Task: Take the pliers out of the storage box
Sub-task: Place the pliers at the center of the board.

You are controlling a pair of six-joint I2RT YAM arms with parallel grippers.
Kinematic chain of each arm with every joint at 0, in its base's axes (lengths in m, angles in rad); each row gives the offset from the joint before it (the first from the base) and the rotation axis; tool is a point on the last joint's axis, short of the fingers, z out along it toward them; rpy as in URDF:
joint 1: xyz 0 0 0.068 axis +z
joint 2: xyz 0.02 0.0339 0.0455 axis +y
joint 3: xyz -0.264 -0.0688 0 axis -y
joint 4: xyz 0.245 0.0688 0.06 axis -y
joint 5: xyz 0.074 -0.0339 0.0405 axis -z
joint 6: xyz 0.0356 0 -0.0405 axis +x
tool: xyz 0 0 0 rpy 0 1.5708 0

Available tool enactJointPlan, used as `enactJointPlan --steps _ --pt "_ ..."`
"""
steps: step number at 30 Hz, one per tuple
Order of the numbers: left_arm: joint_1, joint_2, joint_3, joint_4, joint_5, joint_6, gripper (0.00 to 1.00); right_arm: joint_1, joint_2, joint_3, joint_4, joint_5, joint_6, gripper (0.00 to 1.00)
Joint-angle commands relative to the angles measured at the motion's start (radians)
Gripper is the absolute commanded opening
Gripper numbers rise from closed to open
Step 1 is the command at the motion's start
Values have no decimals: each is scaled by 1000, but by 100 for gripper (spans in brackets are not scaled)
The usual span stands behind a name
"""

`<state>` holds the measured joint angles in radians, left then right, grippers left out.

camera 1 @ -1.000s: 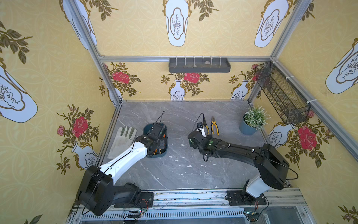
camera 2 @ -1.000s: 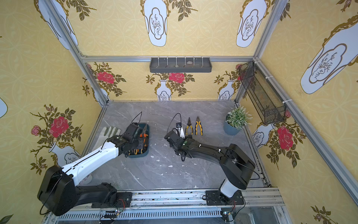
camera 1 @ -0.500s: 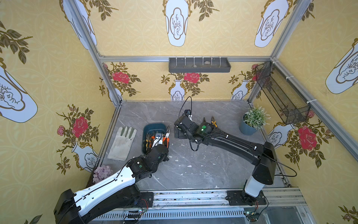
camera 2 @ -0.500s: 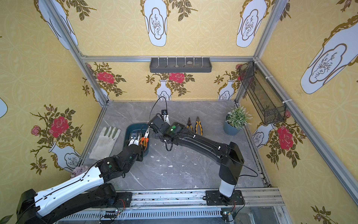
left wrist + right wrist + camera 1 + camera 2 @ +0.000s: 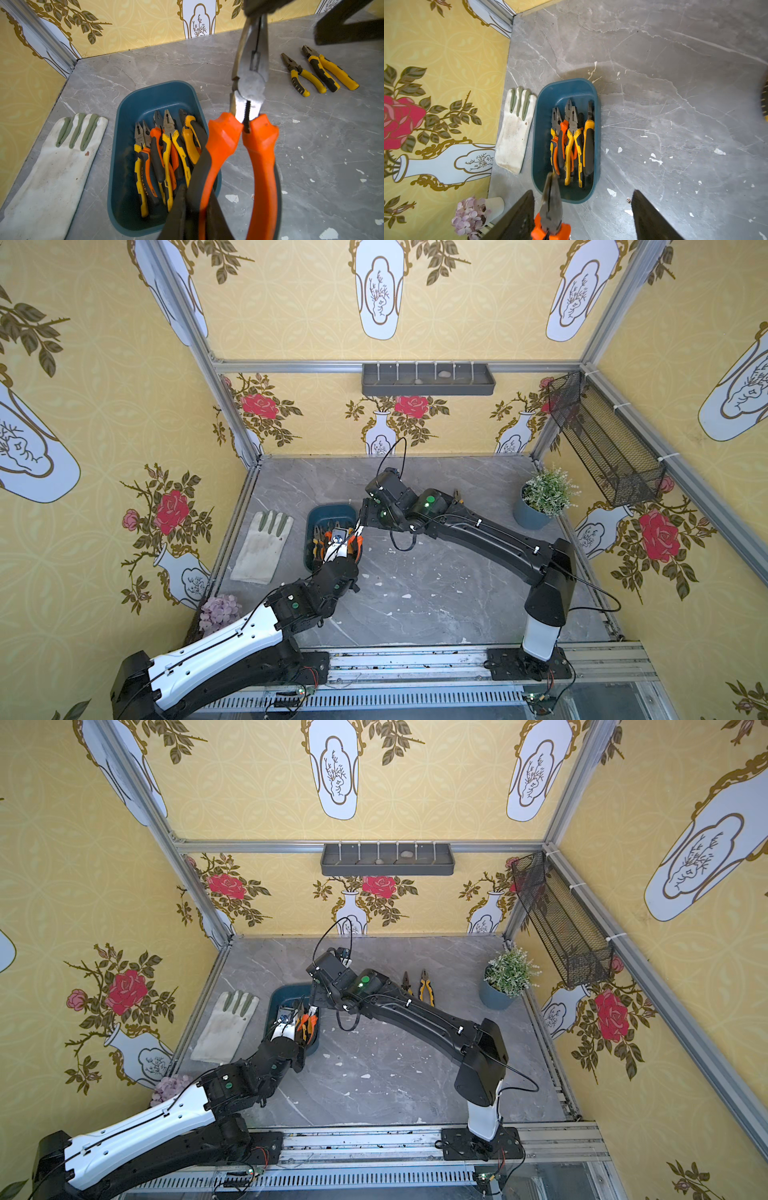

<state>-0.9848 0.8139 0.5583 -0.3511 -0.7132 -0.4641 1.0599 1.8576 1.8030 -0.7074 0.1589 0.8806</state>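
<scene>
Marble tabletop (image 5: 436, 593): left claw (image 5: 341, 548) clamps orange pliers (image 5: 255, 158) over storage box (image 5: 133, 108) beside glove (image 5: 52, 166); right claw (image 5: 583, 207) gapes around their nose.

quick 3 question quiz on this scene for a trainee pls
1. True or false: the left gripper is shut on the orange-handled pliers.
2. How many loose pliers lie on the table outside the storage box?
3. What stands either side of the held pliers' nose? A) the open right gripper B) a human hand C) nothing

Key: 1 true; 2 two; 3 A
</scene>
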Motion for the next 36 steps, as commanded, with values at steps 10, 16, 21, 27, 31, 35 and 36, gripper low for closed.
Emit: enactJointPlan --steps 10,16,21,27,31,35,36 --pt "-63 32 30 12 -176 5 0 -12 46 -2 48 -147 97 43" --pt "-68 56 50 -1 -208 14 0 -6 47 -33 86 -215 134 35" --pt "-68 62 55 -15 -219 16 0 13 46 -53 97 -227 152 33" --pt "-68 53 46 -15 -221 10 0 18 55 -58 87 -216 148 26" --pt "-69 59 47 -24 -229 5 0 23 54 -60 82 -211 152 26" --pt "-68 67 47 -36 -245 -10 0 33 51 -63 82 -220 170 28" --pt "-68 68 48 -38 -250 -13 0 36 49 -63 82 -222 175 29"
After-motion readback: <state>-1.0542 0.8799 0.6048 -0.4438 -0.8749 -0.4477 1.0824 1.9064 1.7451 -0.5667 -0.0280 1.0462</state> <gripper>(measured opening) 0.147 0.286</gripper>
